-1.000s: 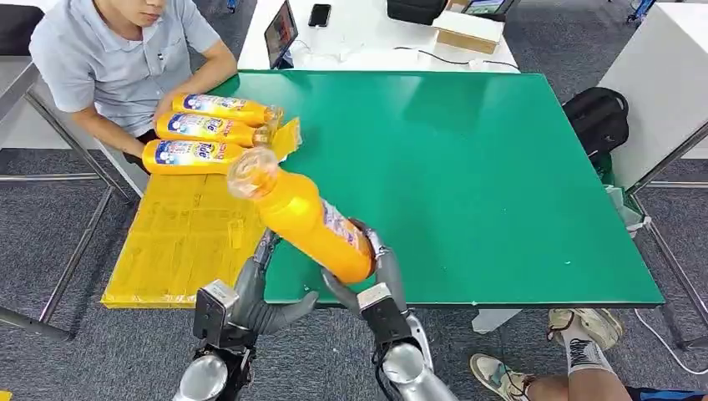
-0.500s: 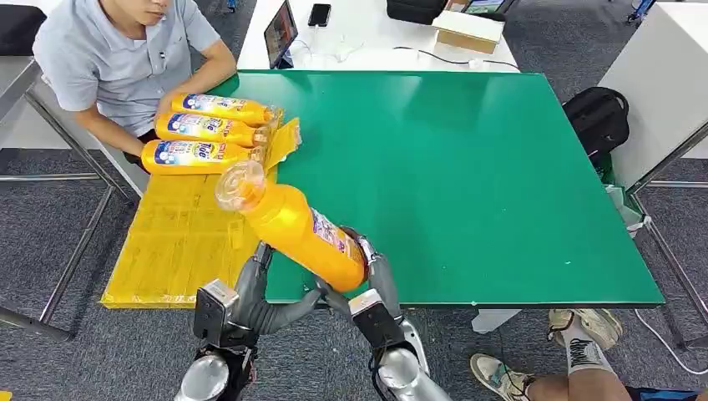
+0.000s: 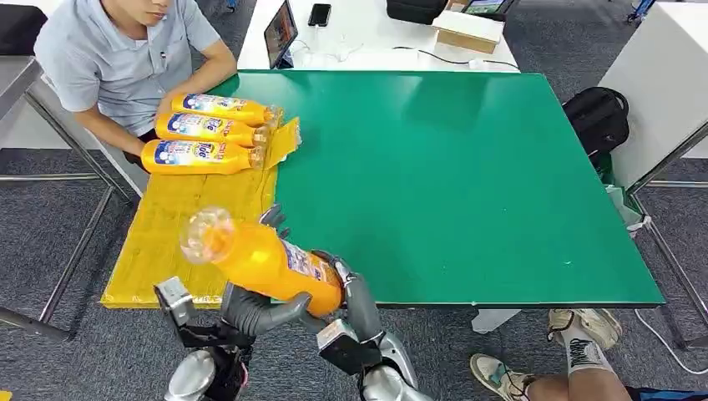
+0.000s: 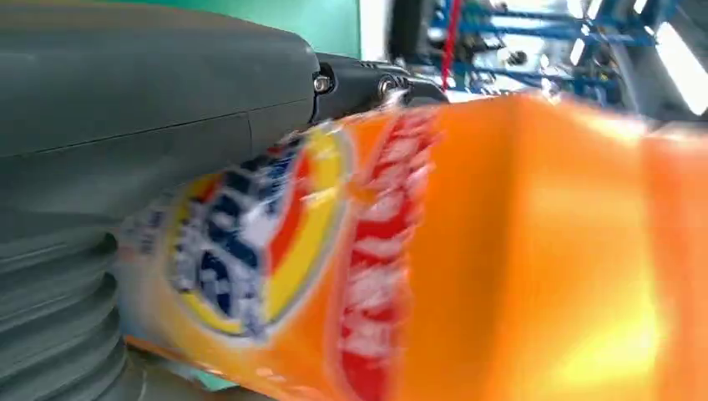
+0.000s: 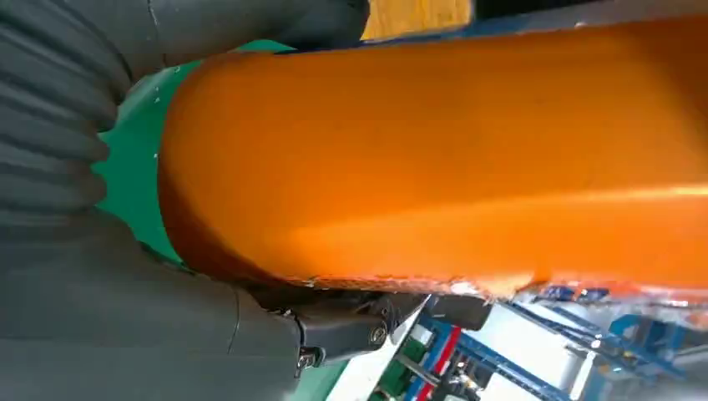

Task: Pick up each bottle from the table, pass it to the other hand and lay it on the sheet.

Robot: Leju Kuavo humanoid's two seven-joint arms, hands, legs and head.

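An orange bottle (image 3: 267, 263) with a clear cap hangs tilted over the table's near edge, its cap end over the yellow sheet (image 3: 179, 225). My left hand (image 3: 255, 311) is open around its middle, thumb below and fingers (image 3: 274, 219) behind it. My right hand (image 3: 355, 292) grips the bottle's base. The left wrist view has the bottle's label (image 4: 275, 251) pressed against that hand (image 4: 125, 167). The right wrist view has the orange body (image 5: 451, 159) lying in that hand (image 5: 125, 276). Three more orange bottles (image 3: 204, 131) lie side by side at the sheet's far end.
A person in a grey shirt (image 3: 117, 58) sits at the far left corner, hands by the laid bottles. The green table (image 3: 467, 175) stretches to the right. A black backpack (image 3: 597, 117) sits beyond its right edge, and a person's shoes (image 3: 576, 334) are at the near right.
The bottle has swung left and down, lying flatter, its cap now over the sheet. My left hand has come around its middle, still open, while the right hand kept hold of the base.
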